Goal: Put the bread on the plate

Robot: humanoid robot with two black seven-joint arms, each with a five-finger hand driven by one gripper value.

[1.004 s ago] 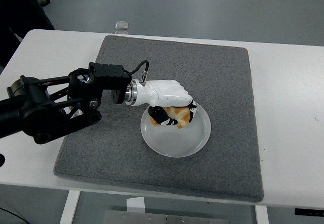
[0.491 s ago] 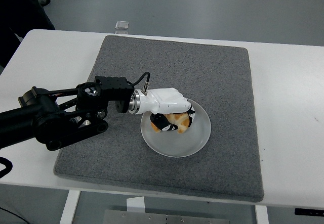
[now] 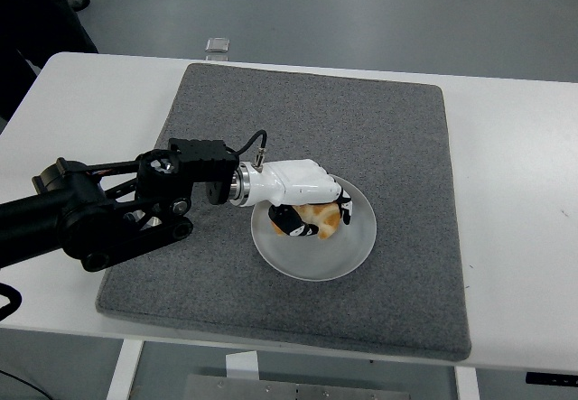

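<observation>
Only the plate (image 3: 312,257) interrupts the grey mat (image 3: 388,147); elsewhere lies bare.

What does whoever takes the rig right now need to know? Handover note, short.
Left hand: over the plate, fingers curled around the bread.
Right hand: out of view.
Plate: white, on the grey mat, near its middle.
Bread: low over the plate's middle, slightly toward the far-left, looks to be resting on it, though contact is hidden under the hand.
Done: bread carried to the plate.
Left: open the fingers, lift the hand clear, check that the bread stays on the plate.
</observation>
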